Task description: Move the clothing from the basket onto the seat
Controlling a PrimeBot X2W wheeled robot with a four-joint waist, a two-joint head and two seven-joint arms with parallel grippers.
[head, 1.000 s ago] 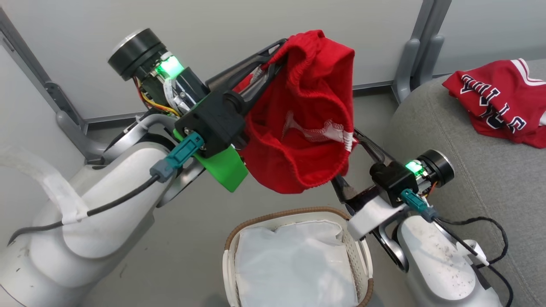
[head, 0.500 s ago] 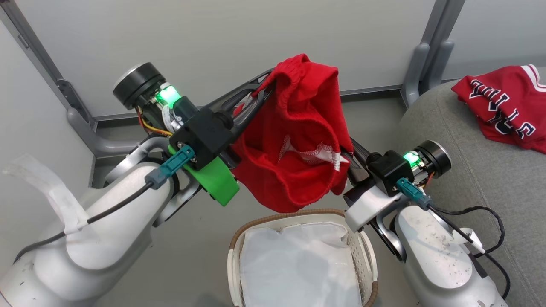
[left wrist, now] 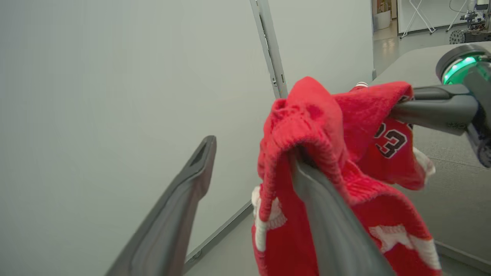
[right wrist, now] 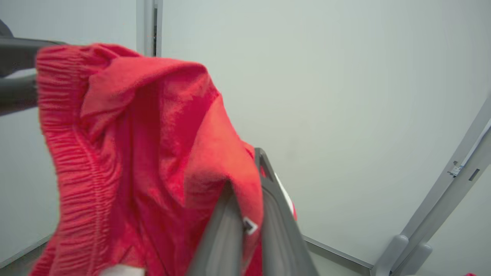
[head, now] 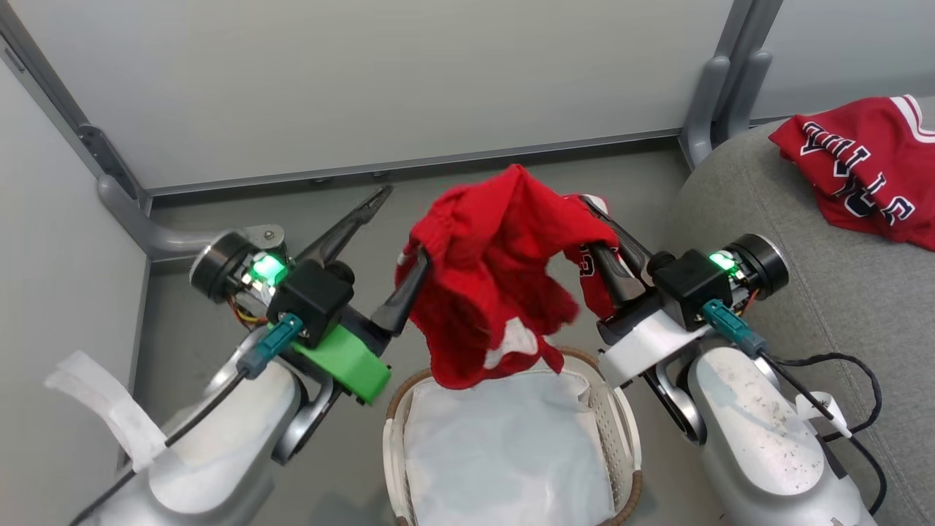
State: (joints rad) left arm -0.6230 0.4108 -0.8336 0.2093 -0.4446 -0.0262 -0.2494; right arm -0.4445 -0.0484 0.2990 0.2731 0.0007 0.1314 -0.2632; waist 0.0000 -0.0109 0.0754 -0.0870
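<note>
A red garment of the clothing (head: 489, 292) with white patches hangs over the basket (head: 399, 400). My right gripper (head: 593, 228) is shut on its upper right edge; in the right wrist view the right gripper (right wrist: 245, 174) pinches red cloth (right wrist: 145, 145). My left gripper (head: 403, 223) is open, and the cloth still drapes over its inner finger (left wrist: 330, 226), while the outer finger (left wrist: 184, 199) stands bare. A red lettered jersey (head: 862, 168) lies on the grey seat (head: 789, 241) at the right.
The basket's white liner sheet (head: 504, 453) lies in the basket on the grey floor between my arms. Pale partition walls with grey posts (head: 705, 109) close off the back and left. A black cable (head: 840, 365) trails over the seat's edge.
My left gripper has opened, letting go of the garment, which now hangs from the shut right gripper. My left arm has come down, and the garment hangs lower, near the basket.
</note>
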